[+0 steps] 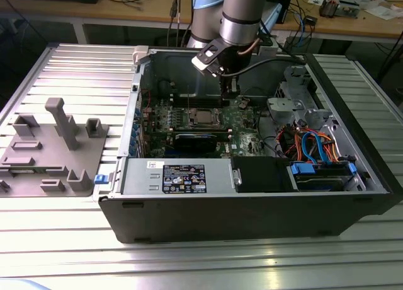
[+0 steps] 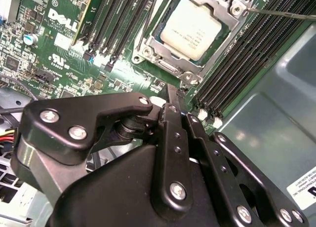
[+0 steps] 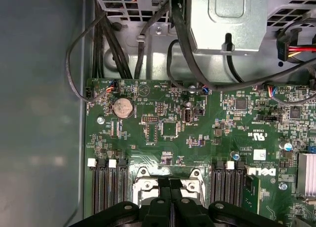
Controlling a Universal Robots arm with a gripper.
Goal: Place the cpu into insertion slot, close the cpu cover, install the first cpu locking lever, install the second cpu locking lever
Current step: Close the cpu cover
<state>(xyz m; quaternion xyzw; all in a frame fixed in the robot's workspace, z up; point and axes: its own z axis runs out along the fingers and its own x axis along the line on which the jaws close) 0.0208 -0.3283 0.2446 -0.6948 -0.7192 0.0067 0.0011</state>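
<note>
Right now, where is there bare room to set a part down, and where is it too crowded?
Bare: the ribbed table in front of the case, and beyond the grey fixture at the exterior view's left. Crowded: the cables at the exterior view's right, and the board around the cpu.

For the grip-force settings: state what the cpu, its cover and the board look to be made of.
cpu: probably metal; the top is a matte silver-grey with a soft sheen.
cover: probably stamped steel; it is a brighter silver, with glints along its bent edges.
board: looks like resin laminate under a glossy green coat, carrying soldered parts and white markings.
</note>
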